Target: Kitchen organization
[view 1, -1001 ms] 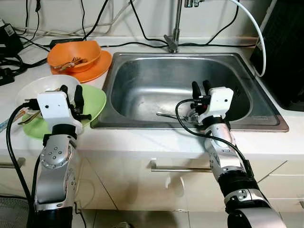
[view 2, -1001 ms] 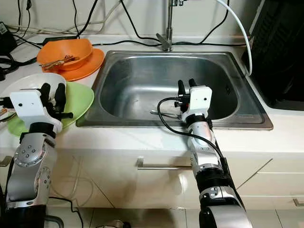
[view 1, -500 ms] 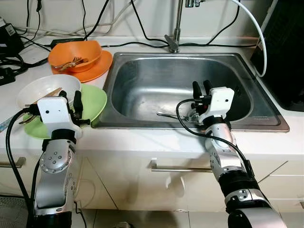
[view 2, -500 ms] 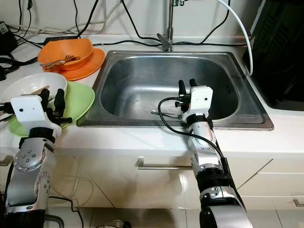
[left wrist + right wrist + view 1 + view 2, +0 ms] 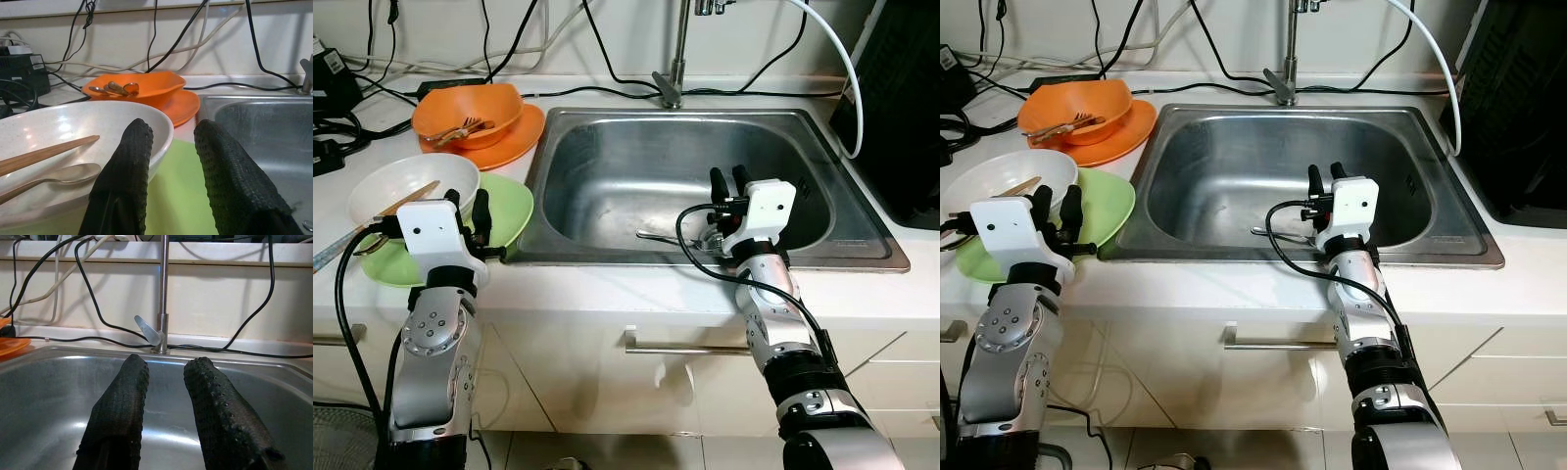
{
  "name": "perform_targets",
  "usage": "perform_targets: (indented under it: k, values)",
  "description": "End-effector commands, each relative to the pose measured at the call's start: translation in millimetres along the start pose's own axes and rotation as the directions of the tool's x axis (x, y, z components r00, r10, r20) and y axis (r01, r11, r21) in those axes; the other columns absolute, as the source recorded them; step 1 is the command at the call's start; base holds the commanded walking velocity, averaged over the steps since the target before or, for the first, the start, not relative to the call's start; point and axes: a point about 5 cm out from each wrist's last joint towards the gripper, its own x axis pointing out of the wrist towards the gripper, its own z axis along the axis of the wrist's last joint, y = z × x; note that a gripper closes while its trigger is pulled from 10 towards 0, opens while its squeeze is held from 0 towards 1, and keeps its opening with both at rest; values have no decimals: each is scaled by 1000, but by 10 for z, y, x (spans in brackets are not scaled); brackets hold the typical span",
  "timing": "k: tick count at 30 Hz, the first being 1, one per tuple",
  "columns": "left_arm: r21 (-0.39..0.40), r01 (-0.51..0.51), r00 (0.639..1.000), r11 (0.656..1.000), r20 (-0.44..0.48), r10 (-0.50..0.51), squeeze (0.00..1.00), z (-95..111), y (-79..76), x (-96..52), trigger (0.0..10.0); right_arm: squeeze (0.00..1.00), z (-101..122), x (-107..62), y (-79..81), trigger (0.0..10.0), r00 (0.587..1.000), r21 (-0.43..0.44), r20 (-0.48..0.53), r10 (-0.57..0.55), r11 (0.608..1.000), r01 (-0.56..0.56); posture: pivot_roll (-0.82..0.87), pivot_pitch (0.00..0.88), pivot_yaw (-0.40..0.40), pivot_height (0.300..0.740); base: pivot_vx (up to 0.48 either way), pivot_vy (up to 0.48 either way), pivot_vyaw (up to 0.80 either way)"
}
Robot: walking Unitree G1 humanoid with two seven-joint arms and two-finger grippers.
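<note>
The left gripper (image 5: 467,202) hangs over the near edge of the green plate (image 5: 504,211), its fingers apart and holding nothing. Just ahead of it to its left stands the white bowl (image 5: 58,122), which rests on this plate and holds a wooden chopstick (image 5: 46,153) and a metal spoon (image 5: 63,175). Farther ahead are the orange bowl (image 5: 470,110) and the orange plate (image 5: 514,142) under it. The right gripper (image 5: 730,180) is over the sink (image 5: 607,166), also parted and empty; a piece of metal cutlery (image 5: 658,236) lies just beside it on the sink bottom, and the faucet (image 5: 163,293) stands far ahead
</note>
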Motion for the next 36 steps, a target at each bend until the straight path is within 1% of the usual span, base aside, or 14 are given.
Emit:
perform_targets:
  k: [1,6,11,22,25,27,33,34,35,36]
  values:
    - [-15,3,999,1000,-34,-4,0,-51,2,17,10000,0,-117,-57,-2,10000,998,13,-55,-5,1000,6,190,23,68,740,0,0,0]
    - [-16,17,999,1000,-46,-18,0,-75,-23,31,10000,0,-118,-58,-1,10000,998,13,-55,-5,1000,6,186,18,72,740,0,0,0]
    - [-36,41,998,998,-52,-43,0,-79,-77,66,10000,0,-114,-59,-8,10000,999,10,-53,-8,1000,9,178,11,77,740,0,0,0]
    - [-48,86,995,995,-37,-88,0,-52,-179,146,10000,0,-110,-59,-24,10000,999,7,-51,-16,1000,16,171,7,80,740,0,0,0]
    - [-43,112,994,993,-14,-112,0,-7,-236,184,10000,0,-110,-59,-28,10000,999,6,-51,-19,1000,19,171,10,79,740,0,0,0]
    - [-15,129,991,992,23,-129,0,64,-272,195,10000,0,-110,-61,-32,10000,998,6,-51,-21,1000,21,171,11,80,740,0,0,0]
    - [-10,97,995,995,27,-97,0,74,-201,163,10000,0,-116,-70,-36,10000,998,7,-52,-24,1000,24,175,19,79,740,0,0,0]
    - [-6,88,996,996,22,-87,0,60,-175,150,10000,0,-117,-71,-35,10000,998,7,-53,-23,1000,24,177,21,78,740,0,0,0]
    - [7,66,998,998,12,-66,0,32,-117,119,10000,0,-119,-72,-31,10000,998,8,-54,-22,1000,22,181,25,79,740,0,0,0]
    - [7,66,998,998,12,-66,0,32,-117,119,10000,0,-119,-72,-31,10000,998,8,-54,-22,1000,22,181,25,79,740,0,0,0]
